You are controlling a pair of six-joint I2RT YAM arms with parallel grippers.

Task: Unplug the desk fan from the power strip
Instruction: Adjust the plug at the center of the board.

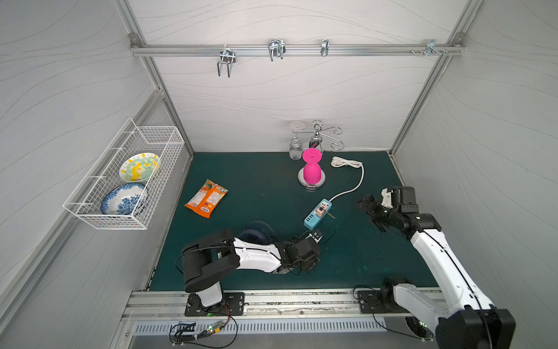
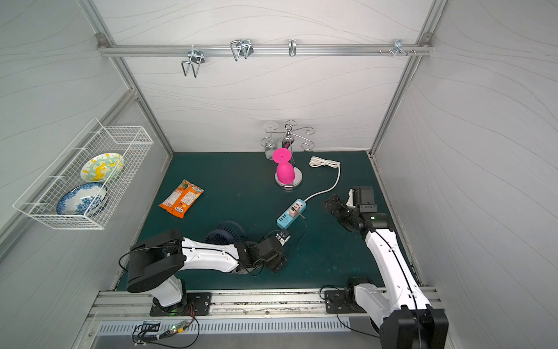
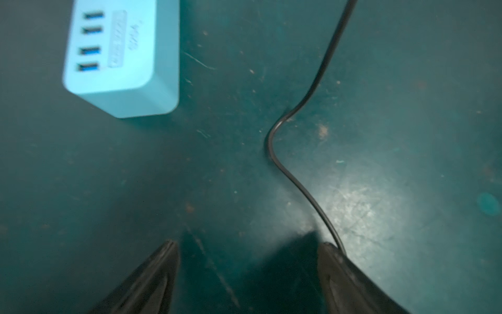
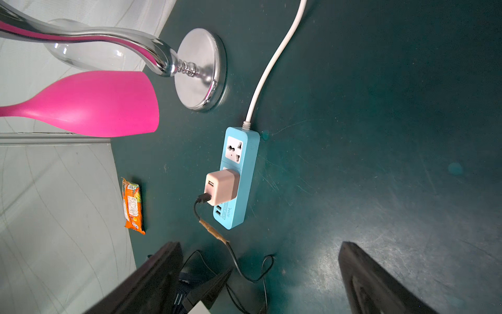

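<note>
a dark green mat [image 1: 256,181] is covering the enclosure floor, its surface showing scuffs and pale specks in the wrist views. an orange snack packet [image 1: 206,198] is lying flat toward the basket side. a chrome rack's round base [image 1: 311,184] is standing near the back wall. the light-blue power strip [image 1: 317,214] is resting on the mat with the pink cube plug [image 4: 221,186] sitting in it (white cord [image 1: 356,178] curling away behind). the navy desk fan [image 1: 258,233] is sitting near the front, its black cable [image 3: 296,130] snaking across the mat.
</note>
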